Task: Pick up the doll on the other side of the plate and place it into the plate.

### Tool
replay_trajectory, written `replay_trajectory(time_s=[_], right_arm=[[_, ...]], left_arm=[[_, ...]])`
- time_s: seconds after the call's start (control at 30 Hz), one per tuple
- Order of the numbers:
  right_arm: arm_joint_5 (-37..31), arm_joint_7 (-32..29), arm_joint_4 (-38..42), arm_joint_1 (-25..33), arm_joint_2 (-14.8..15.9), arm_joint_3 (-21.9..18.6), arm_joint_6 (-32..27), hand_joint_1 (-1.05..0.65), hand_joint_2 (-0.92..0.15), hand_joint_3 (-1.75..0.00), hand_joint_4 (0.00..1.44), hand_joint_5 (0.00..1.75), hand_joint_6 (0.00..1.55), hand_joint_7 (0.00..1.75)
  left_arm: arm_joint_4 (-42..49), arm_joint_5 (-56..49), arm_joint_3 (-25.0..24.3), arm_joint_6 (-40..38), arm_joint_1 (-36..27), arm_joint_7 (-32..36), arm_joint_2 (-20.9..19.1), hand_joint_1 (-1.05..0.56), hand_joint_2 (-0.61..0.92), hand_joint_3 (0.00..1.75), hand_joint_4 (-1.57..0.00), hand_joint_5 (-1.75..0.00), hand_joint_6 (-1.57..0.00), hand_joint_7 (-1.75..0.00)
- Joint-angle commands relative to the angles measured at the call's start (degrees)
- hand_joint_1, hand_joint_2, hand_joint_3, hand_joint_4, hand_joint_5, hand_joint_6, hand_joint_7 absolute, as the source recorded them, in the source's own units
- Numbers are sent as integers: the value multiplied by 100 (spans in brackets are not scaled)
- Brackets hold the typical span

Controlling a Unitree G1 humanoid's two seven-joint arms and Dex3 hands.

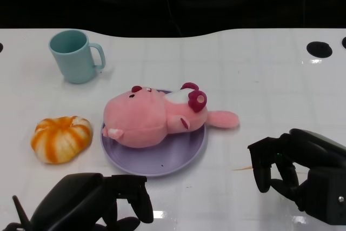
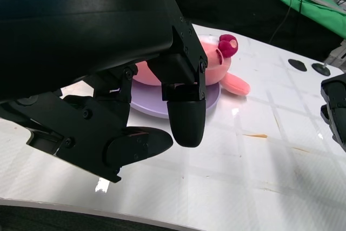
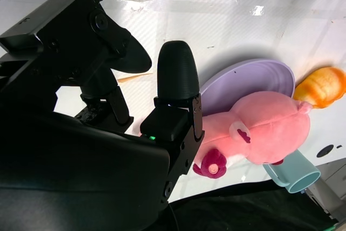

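Doll (image 1: 154, 116) lies on the plate (image 1: 178, 158), one leg overhanging its rim (placing looks done); right hand (image 1: 294, 169) and left hand (image 1: 92, 201), near the plate, hold nothing, fingers loosely curled

No text, labels or numbers — none readable.

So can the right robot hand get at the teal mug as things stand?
Probably not easily: the mug stands far left, and the pink doll on the plate lies between it and the right robot hand.
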State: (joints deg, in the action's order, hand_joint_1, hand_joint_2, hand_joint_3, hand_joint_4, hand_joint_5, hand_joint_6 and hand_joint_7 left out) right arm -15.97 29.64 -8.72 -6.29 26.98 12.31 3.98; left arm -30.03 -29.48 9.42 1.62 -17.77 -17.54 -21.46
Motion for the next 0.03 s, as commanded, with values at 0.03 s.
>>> replay_trajectory(time_s=[0.03], right_arm=[[52, 16, -16, -46, 45, -53, -60, -5, -39, -130, 80, 175, 72, 157]], left_arm=[[36, 37, -41, 48, -48, 34, -60, -22, 74, 68, -70, -145, -74, -112]])
